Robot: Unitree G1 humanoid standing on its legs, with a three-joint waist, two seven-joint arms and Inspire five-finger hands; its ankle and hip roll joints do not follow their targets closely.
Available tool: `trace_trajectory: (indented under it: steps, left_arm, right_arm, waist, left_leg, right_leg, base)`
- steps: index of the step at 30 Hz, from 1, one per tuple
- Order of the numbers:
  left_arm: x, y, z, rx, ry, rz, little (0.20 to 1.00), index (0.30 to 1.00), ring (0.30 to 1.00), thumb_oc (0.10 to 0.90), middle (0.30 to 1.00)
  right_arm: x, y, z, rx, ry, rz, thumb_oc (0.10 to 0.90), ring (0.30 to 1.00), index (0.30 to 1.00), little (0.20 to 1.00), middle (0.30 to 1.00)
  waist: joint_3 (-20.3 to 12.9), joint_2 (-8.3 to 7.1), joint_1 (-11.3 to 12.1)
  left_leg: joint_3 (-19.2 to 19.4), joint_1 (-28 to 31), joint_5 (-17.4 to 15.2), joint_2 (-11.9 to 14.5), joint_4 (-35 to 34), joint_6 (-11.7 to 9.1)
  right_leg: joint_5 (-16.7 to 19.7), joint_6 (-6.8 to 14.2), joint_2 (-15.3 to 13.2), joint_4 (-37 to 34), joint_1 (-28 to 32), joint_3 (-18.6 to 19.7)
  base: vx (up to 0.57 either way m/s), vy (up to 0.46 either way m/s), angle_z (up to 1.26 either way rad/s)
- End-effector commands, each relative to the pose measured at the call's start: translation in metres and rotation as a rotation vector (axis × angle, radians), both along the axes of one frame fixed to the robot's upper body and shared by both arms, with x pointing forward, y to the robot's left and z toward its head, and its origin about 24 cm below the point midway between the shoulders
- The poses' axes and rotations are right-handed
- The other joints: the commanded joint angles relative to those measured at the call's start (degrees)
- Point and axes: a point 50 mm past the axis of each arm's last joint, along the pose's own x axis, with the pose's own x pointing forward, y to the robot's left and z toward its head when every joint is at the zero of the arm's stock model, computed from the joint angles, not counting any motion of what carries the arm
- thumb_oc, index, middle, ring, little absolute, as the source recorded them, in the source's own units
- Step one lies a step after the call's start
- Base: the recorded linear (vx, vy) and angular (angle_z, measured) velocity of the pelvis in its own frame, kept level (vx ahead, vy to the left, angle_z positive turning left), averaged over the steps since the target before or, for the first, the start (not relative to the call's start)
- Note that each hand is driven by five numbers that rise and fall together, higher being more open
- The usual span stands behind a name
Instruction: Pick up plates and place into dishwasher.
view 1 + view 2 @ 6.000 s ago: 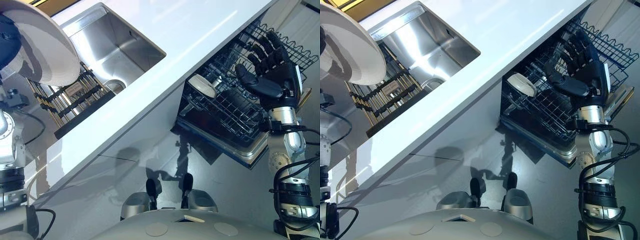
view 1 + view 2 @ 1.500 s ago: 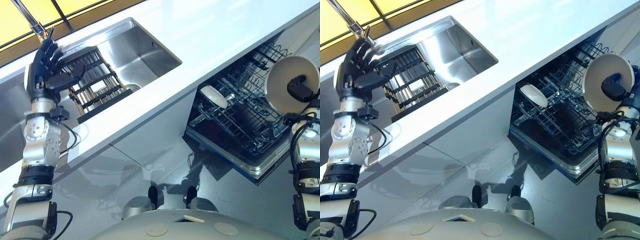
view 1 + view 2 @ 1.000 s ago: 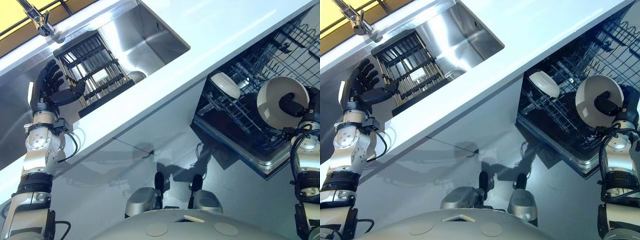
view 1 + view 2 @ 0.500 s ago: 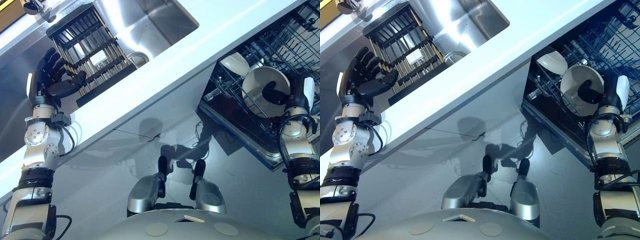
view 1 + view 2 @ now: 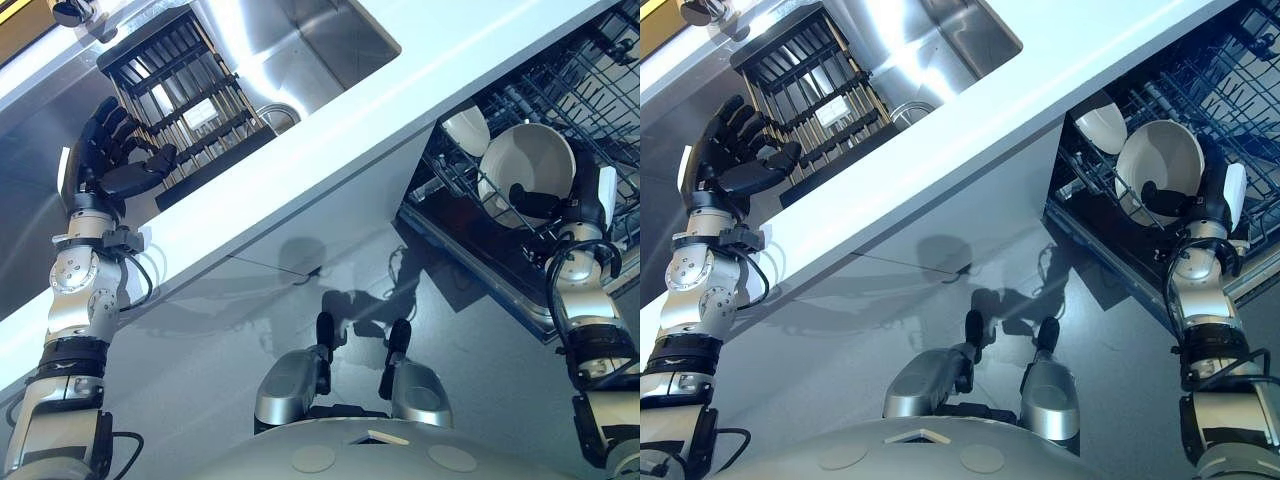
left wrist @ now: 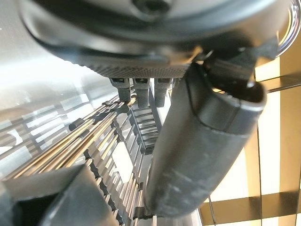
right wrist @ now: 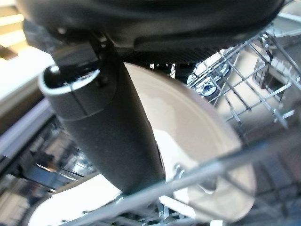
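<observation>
A white plate stands tilted on edge in the open dishwasher's lower wire rack. My right hand is opening to let go of it, thumb lying across the plate's face and the fingers behind it. A second white plate stands in the rack just beside it. Over at the sink, my left hand is open with straight fingers and holds nothing. It hovers next to the black dish rack, whose bars show past the thumb.
The long white counter runs between the steel sink and the dishwasher. The dishwasher's pulled-out rack and door edge jut over the grey floor. A tap stands at the sink's far corner.
The plate went from my left hand to my right, which carried it down into the dishwasher rack beside the other plate. My left hand came down open by the dish rack.
</observation>
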Motion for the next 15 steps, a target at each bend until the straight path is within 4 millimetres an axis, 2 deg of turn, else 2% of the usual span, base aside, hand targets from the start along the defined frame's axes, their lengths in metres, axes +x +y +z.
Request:
trace_trajectory:
  steps: [1,8,12,15]
  left_arm:
    - [-0.012,0.006,0.032,0.042,-0.216,0.004,0.9,0.9,0.9,0.8,0.9]
    - [-0.019,0.008,0.026,0.017,-0.211,0.026,0.9,0.9,0.9,0.8,0.9]
    - [-0.021,0.008,0.021,0.024,-0.201,0.045,0.9,0.9,0.9,0.8,0.9]
    - [-0.021,0.01,0.018,0.02,-0.191,0.055,0.9,0.9,0.9,0.8,0.9]
  right_arm:
    - [-0.001,0.008,0.064,-0.039,-0.315,0.081,0.8,0.9,0.9,0.9,0.9]
    - [-0.02,0.004,0.054,0.108,-0.366,0.104,0.8,0.9,0.9,0.9,0.9]
    - [-0.029,0.005,0.059,0.119,-0.476,0.081,0.8,0.9,0.9,0.9,0.9]
    - [-0.033,0.0,0.059,0.136,-0.497,0.056,0.8,0.9,0.9,0.9,0.9]
  waist:
    - [-4.88,-0.37,-0.87]
    - [-6.09,-1.55,-1.92]
    - [-6.85,-2.29,-2.59]
    - [-7.61,-2.64,-3.14]
  left_leg:
    - [2.49,-2.95,-4.22,-0.14,5.56,-3.02]
    - [3.33,-1.73,-4.71,-0.02,5.48,-2.67]
    - [4.06,-1.25,-4.9,0.1,5.33,-2.48]
    - [4.66,-0.97,-5.23,0.12,5.54,-2.5]
  right_leg:
    - [-16.96,-2.85,1.72,19.8,-4.75,0.8]
    - [-16.74,-2.69,2.03,18.81,-3.23,1.43]
    - [-16.45,-2.52,2.44,17.78,-2.35,1.99]
    - [-16.22,-2.36,2.58,16.92,-1.76,2.31]
  base:
    - [0.04,0.001,-0.04]
    - [0.03,-0.01,-0.08]
    - [0.01,-0.03,-0.1]
    - [0.01,-0.023,-0.14]
